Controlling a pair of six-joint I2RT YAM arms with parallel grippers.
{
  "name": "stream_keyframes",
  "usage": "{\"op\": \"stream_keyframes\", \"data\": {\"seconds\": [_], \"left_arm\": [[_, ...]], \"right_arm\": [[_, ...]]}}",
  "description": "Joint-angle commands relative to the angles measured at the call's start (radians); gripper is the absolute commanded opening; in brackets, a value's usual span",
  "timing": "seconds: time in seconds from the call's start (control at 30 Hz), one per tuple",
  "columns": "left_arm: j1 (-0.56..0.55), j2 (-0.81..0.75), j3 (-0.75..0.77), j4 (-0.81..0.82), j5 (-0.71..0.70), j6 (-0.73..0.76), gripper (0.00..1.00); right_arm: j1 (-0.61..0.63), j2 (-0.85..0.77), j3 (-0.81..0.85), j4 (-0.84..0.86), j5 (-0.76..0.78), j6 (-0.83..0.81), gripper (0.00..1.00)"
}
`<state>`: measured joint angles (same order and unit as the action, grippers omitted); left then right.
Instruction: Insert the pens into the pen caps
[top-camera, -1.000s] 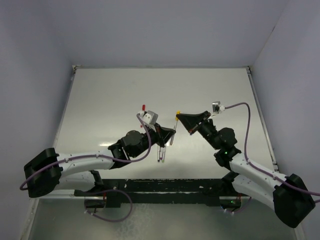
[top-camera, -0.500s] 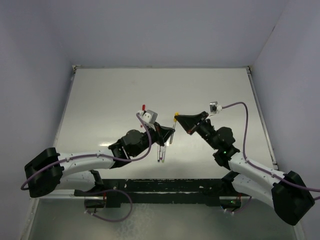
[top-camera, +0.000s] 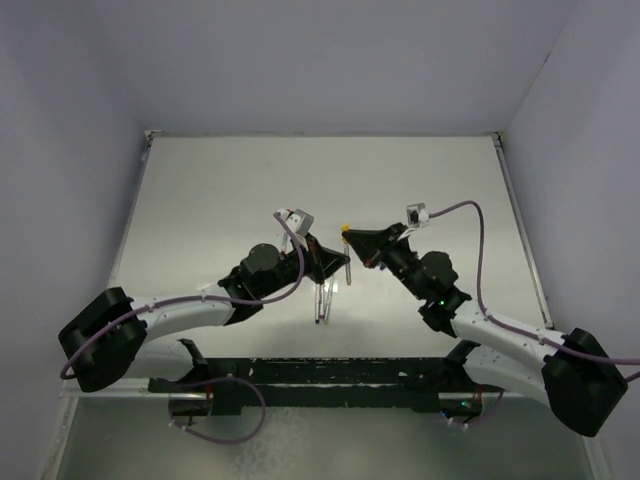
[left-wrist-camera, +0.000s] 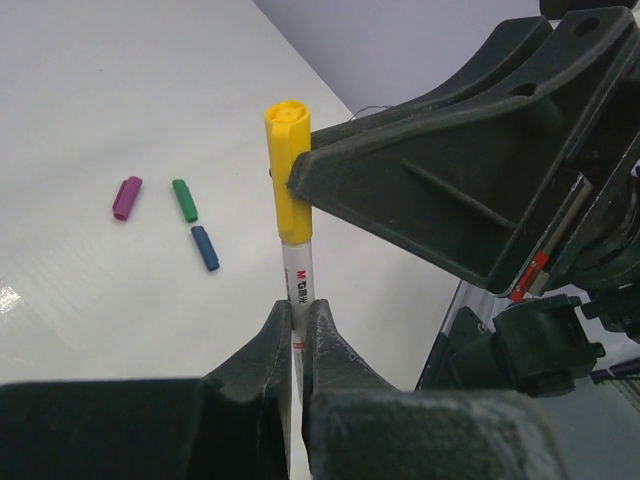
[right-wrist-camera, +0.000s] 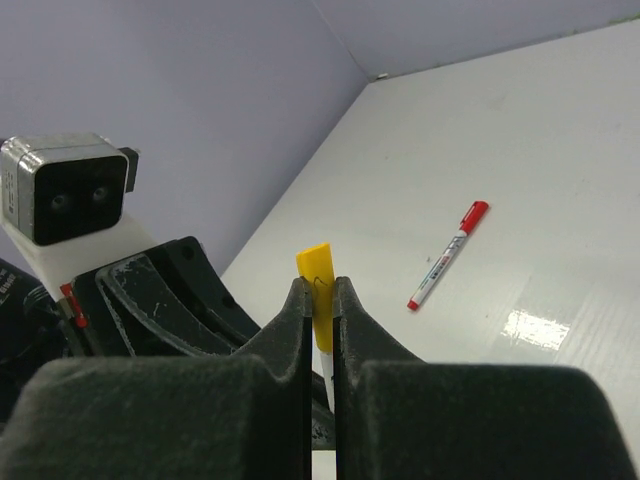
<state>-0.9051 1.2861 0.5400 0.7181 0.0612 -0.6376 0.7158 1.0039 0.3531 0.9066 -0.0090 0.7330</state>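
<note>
Below the yellow cap (left-wrist-camera: 288, 170): left gripper (left-wrist-camera: 300, 312) clamped on the pen (left-wrist-camera: 298, 268).
At that cap: right gripper (right-wrist-camera: 318, 292) pinched around it.
Handling: probably light, stiff, slick; hold the barrel near the cap.

A yellow cap (left-wrist-camera: 289, 170) tops the white pen (left-wrist-camera: 298, 285); loose are a purple cap (left-wrist-camera: 126, 197), green cap (left-wrist-camera: 184, 200), blue cap (left-wrist-camera: 205, 247) and a red-capped pen (right-wrist-camera: 445, 256).

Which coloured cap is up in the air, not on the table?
The yellow cap, pinched by the right end effector on the pen in the left end effector. The purple cap, green cap and blue cap lie on the table.
</note>
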Motion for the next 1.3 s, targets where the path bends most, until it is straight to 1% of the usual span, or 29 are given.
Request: {"op": "stream_keyframes", "data": {"seconds": [0.0, 0.23, 0.37, 0.7, 1.07, 1.17, 1.27], "left_arm": [[0.031, -0.034, 0.070, 0.283, -0.028, 0.010, 0.00], [0.046, -0.130, 0.097, 0.177, -0.093, 0.106, 0.00], [0.052, -0.175, 0.086, 0.155, -0.127, 0.130, 0.00], [0.062, -0.164, 0.083, 0.163, -0.128, 0.131, 0.00], [0.101, -0.179, 0.081, 0.152, -0.126, 0.130, 0.00], [0.101, -0.170, 0.088, 0.116, -0.123, 0.134, 0.00], [0.102, -0.159, 0.096, 0.042, -0.122, 0.140, 0.00]], "right_arm": [[0.092, 0.035, 0.002, -0.137, -0.116, -0.012, 0.00], [0.129, 0.032, -0.024, -0.187, -0.011, -0.010, 0.00], [0.133, 0.027, -0.015, -0.222, 0.010, -0.024, 0.00], [0.153, 0.071, 0.020, -0.242, 0.022, -0.042, 0.00], [0.163, 0.100, 0.031, -0.257, 0.028, -0.049, 0.00], [0.164, 0.107, 0.039, -0.250, 0.038, -0.048, 0.00], [0.163, 0.109, 0.076, -0.274, 0.076, -0.066, 0.00]]}}
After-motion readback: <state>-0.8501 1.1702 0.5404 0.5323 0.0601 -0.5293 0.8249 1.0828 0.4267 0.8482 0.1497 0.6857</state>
